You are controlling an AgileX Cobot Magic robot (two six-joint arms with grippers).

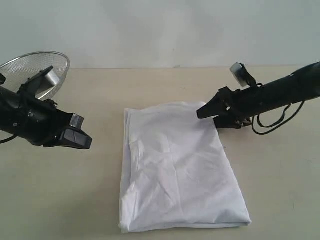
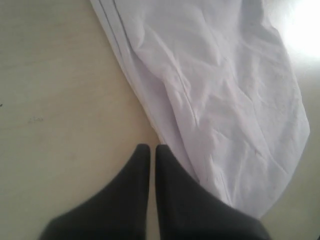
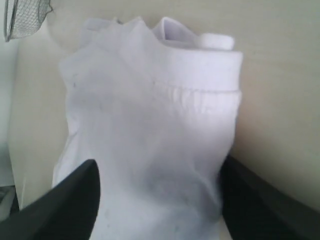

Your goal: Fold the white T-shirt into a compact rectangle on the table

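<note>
2 end effectors: left (image 2: 152,148) closed; right (image 3: 159,161) spread astride white T-shirt (image 3: 150,100).

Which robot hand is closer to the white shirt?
Right. The right gripper is at a corner of the shirt, its open jaws either side of the cloth. The left gripper is shut, off to the side, apart from it.

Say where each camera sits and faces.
Exterior view: off the arms, looking across the table and white T-shirt toward the wall; left gripper and right gripper show.
Left wrist view: on the left arm, looking down past shut fingers at the shirt's edge.
Right wrist view: looking down between spread fingers onto the shirt.
Shared: shirt in all; mesh basket in exterior and right wrist.
</note>
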